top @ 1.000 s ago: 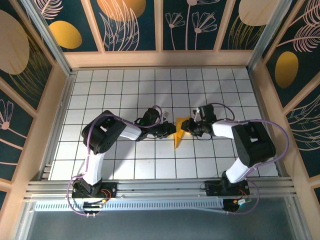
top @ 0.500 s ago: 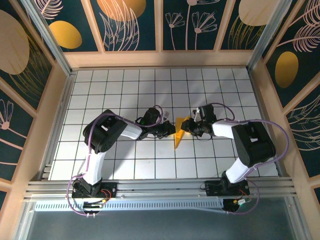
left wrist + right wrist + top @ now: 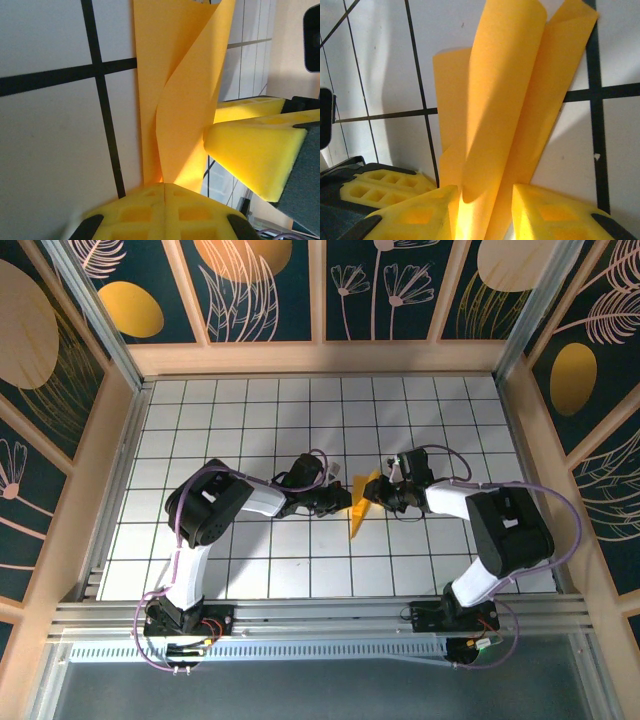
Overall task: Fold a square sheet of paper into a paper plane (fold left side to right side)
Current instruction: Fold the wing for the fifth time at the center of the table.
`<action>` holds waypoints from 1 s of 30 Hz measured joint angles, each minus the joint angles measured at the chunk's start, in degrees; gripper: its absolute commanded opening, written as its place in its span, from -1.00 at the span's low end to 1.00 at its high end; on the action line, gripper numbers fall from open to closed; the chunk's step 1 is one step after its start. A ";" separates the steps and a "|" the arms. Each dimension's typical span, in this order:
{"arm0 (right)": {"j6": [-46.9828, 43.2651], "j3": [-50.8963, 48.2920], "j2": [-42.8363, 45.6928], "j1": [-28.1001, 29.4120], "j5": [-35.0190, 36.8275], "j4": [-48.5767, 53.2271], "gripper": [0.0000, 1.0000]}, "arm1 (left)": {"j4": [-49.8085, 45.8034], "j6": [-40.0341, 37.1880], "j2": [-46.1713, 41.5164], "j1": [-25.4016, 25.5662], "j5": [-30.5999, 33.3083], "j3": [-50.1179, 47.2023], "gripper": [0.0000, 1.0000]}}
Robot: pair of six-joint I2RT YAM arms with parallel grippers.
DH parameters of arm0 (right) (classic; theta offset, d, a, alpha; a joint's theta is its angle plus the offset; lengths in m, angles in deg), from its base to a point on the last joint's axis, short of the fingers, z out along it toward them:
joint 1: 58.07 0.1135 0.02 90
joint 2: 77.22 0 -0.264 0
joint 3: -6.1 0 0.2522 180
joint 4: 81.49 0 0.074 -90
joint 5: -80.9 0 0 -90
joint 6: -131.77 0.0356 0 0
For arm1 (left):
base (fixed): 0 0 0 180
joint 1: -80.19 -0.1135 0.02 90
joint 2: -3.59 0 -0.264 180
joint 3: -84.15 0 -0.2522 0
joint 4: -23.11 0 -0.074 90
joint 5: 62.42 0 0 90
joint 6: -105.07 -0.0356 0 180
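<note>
The thin yellow-orange paper plane (image 3: 175, 100) looks matt and smooth, with crisp creases. The yellow foam fingers (image 3: 250, 150) of the right gripper (image 3: 480, 210) appear soft and finely grained, moulded with square pockets. The white gridded desk (image 3: 250, 410) is smooth with a faint sheen.

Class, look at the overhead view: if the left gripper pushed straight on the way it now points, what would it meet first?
The left gripper points rightward and already pinches the folded yellow paper. Beyond the paper, it would probably meet the right gripper facing it from the other side, though relative height is unclear.
</note>
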 measured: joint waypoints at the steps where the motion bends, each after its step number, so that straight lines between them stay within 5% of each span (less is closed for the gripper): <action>1: -0.02 0.00 0.22 0.00 0.13 0.17 -0.32 | -0.20 -0.13 -0.04 0.04 0.17 0.07 -1.00; 10: -0.02 -0.02 0.98 0.00 1.20 0.76 -0.31 | -2.80 -0.72 -0.04 0.15 0.35 1.31 -1.00; 21: -1.75 0.66 4.48 0.15 0.92 2.36 -0.92 | -4.11 -0.74 -0.04 0.20 0.50 1.90 -1.00; 30: -1.73 2.25 0.52 2.14 -0.35 1.27 -0.96 | -4.66 -0.74 -0.04 0.20 0.61 2.12 -1.00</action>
